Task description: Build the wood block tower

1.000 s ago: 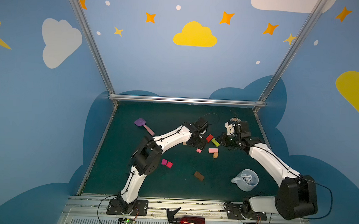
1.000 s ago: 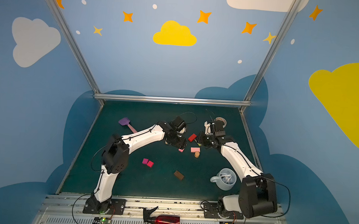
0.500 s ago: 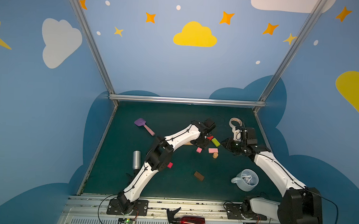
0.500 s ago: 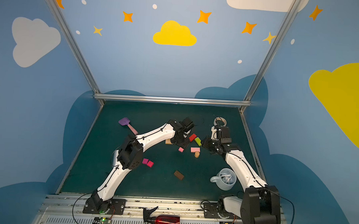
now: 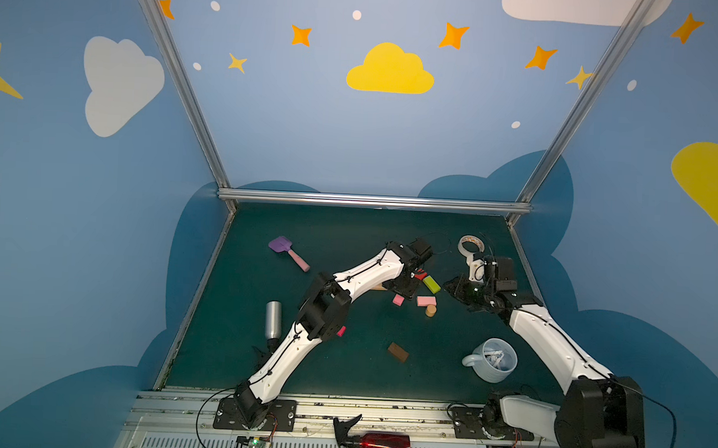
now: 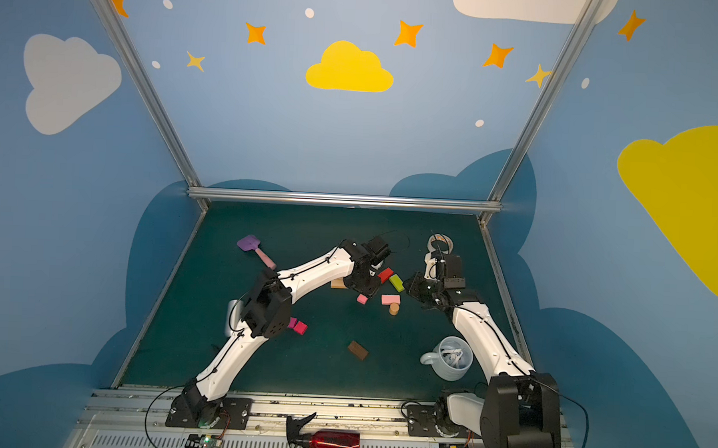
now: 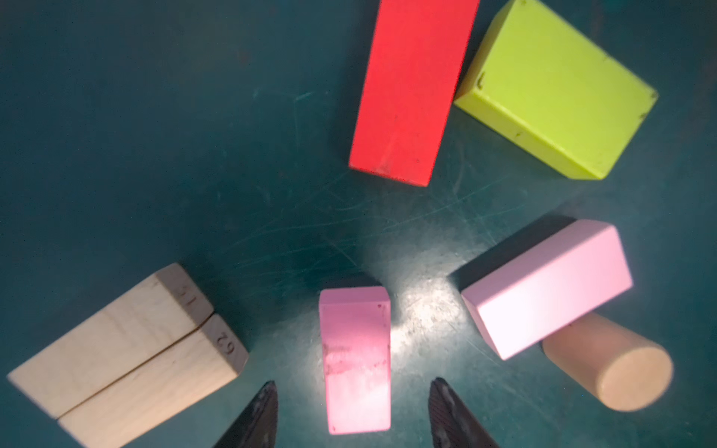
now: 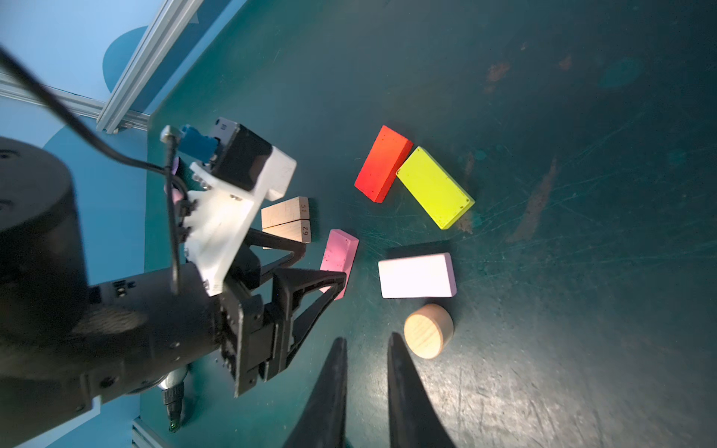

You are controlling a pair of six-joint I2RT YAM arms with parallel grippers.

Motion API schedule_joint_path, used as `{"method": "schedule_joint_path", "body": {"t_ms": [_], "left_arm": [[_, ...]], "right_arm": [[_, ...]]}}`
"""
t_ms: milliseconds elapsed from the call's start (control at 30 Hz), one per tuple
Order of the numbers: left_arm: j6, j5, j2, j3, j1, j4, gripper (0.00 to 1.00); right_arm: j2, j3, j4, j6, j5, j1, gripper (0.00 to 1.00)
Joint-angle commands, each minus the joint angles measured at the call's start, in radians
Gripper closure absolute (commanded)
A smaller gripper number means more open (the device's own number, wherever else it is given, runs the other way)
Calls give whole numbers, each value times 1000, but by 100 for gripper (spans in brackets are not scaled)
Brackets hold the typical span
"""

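The wood blocks are found lying loose and flat on the green table, and each place below is given from the small pink block. This block is straddled by the left gripper, whose jaws are spread wide, one finger on each side. A strip of table is seen between the block and each finger, so nothing is gripped.

Two tan bars are laid side by side, touching along their length, just beside the small pink block on the left arm's side. A light pink block is placed near it on the opposite side. A short tan cylinder is stood on its flat end just beyond that light pink block. Toward the back wall from the small pink block, a red block and a lime-green block are seen touching each other.

A dark brown block is found well apart from the small pink block, toward the robot bases. Two magenta squares are set together, also well apart from it, toward the left arm's base.

The right gripper is poised over the table on the far side of the tan cylinder from the small pink block. Its jaws are parted only slightly, and nothing is held between them.
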Motion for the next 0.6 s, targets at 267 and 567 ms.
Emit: {"method": "schedule_joint_path", "body": {"t_ms": [267,567], "left_arm": [[-1,3,38,23,-11,-37,42],[0,-4,71,53,-13,-58,50]], "right_arm": [[-22,-23,20,2,-7,-12,80],[-31,-31,21,2,-4,-15,81]]}}
